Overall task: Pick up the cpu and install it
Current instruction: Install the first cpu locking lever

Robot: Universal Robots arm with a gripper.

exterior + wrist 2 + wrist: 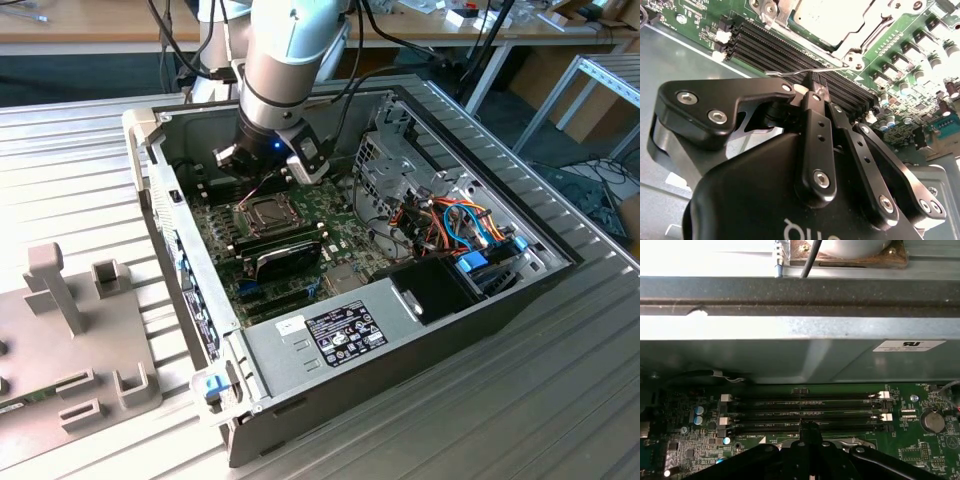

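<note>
The cpu (pixel 832 17) shows its dull silver-grey top inside the socket on the green motherboard (pixel 912 37), with the hinged metal frame (pixel 860 50) around it. In the exterior view the socket (pixel 267 212) lies just in front of my gripper (pixel 265 172), which hangs low inside the open computer case. My gripper (pixel 817 85) is shut, its black fingertips meeting over the memory slots (pixel 780 50) right beside the socket's thin wire lever (pixel 790 73). Whether they touch the lever I cannot tell. In the first wrist view my gripper (pixel 810 429) points at the memory slots (pixel 805 415).
A black card (pixel 285 255) lies across the board in front of the socket. The power supply (pixel 330 335), drive cage (pixel 400 150) and coloured cables (pixel 455 225) crowd the exterior view's right. The case wall (pixel 800 355) stands behind the slots. Grey fixtures (pixel 70 330) stand at the left.
</note>
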